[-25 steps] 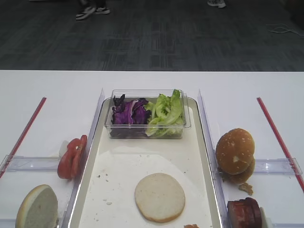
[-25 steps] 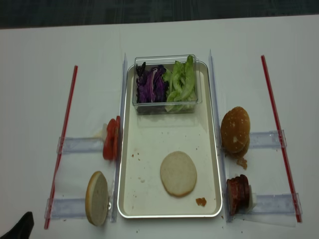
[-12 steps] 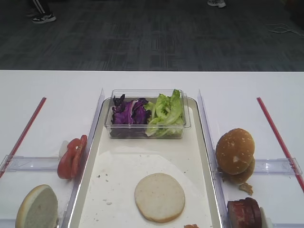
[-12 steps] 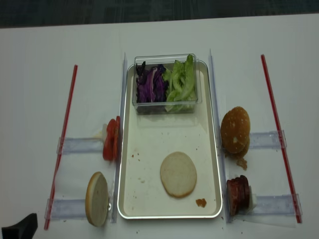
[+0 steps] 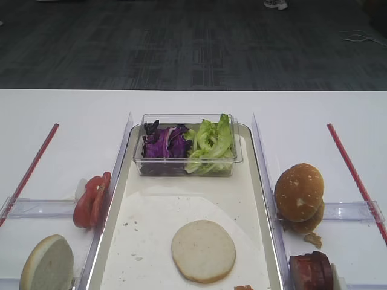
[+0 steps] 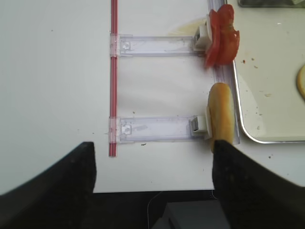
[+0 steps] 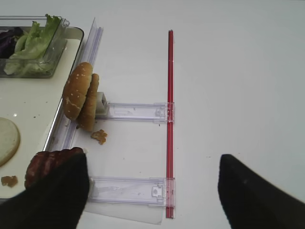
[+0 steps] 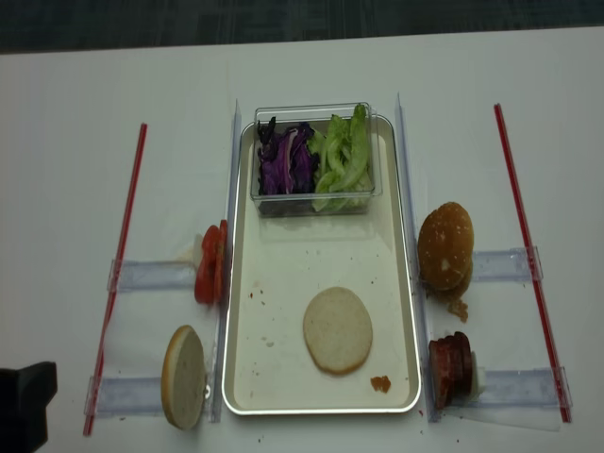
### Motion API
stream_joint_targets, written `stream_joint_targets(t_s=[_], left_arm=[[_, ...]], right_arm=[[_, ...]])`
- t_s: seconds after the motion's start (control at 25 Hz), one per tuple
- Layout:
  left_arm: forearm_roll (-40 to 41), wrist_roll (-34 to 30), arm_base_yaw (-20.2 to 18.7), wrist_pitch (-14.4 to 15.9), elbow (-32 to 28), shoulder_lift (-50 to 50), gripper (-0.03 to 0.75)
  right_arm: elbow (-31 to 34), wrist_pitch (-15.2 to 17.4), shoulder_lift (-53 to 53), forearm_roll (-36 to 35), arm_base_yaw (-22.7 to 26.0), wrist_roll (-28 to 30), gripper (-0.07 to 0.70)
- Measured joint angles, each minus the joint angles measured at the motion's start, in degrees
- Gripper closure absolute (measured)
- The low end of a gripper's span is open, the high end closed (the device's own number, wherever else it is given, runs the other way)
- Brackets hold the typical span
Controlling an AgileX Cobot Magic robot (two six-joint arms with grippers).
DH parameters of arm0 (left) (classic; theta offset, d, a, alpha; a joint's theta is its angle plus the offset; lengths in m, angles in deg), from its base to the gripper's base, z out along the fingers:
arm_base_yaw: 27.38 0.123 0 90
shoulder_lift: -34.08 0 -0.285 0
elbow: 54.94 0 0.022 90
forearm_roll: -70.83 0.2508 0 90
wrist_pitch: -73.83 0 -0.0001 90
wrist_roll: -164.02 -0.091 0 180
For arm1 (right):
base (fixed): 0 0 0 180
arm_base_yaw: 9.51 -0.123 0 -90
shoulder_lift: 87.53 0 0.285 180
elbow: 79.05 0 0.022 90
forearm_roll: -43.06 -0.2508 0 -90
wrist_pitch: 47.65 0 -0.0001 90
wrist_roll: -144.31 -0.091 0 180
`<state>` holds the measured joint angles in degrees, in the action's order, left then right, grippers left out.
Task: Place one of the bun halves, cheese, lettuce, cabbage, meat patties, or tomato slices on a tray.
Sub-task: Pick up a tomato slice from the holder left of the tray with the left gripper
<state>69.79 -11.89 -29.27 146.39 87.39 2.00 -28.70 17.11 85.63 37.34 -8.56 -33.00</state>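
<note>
- Tomato slices (image 6: 221,34) stand on edge in the upper clear rack (image 6: 157,44) on the left, just outside the tray (image 8: 243,283); from the left gripper (image 6: 152,183) they lie ahead and to the right, with the upright pale bun half (image 6: 221,117) between them and the right-hand finger.
- Left gripper hangs well above the table at the near-left table edge with its 2 fingers (image 6: 52,186) standing wide apart and nothing between them; only a dark corner of it shows in the overhead view.
- Long axis of both the slices and the upright bun half runs front to back, faces turned sideways, so by my judgement a sideways pinch across the faces suits either one, and the left arm is the nearer for both.
- Tray centre already carries 1 flat pale bun half (image 8: 338,328), with the clear tub (image 8: 311,193) of cabbage (image 8: 283,162) and lettuce (image 8: 344,156) at the far end.
- Right gripper (image 7: 152,191) also shows 2 dark fingers spread wide and empty, high above the table and well short of the meat patties (image 7: 50,164), with the browned bun tops (image 7: 81,95) further ahead.
</note>
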Motion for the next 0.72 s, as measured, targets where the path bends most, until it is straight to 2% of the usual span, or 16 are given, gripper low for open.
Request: stream_joint_targets(t_s=[0.24,0.72], left_arm=[[-1.0,0.0,0.0,0.0,3.3,-7.4,0.237],[-1.1,0.0,0.0,-0.5,5.8,-19.1,0.244]], right_arm=[[0.0,0.0,0.0,0.0,0.0,0.0,0.063],[0.0,0.0,0.0,-0.1,0.0,0.1,0.073]])
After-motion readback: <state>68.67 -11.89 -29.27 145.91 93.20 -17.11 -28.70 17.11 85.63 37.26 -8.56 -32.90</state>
